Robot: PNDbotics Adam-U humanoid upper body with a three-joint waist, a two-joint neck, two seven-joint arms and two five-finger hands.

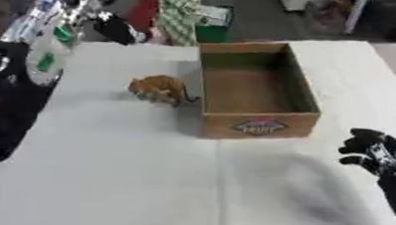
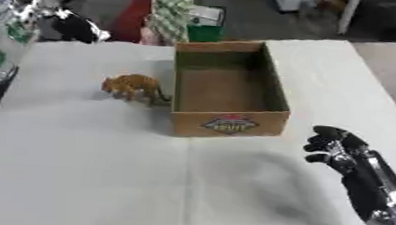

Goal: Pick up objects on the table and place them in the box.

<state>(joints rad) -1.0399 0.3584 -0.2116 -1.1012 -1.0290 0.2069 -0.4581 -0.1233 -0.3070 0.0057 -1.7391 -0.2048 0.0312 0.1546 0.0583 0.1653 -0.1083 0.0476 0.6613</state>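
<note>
Both hands visible, right fingers curled, empty; toy animal (image 1: 160, 88) beside box (image 1: 257, 124).

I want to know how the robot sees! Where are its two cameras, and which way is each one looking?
Left eye view: sits in the robot's head, looking down at the white table, the cardboard box and the orange toy animal left of it; the right hand shows at the right edge, fingers curled, holding nothing.
Right eye view: sits beside it in the head, looking down the same way; more of the right hand and its arm shows.
Both share the table, box, toy animal and right hand; the left hand shows in both.
</note>
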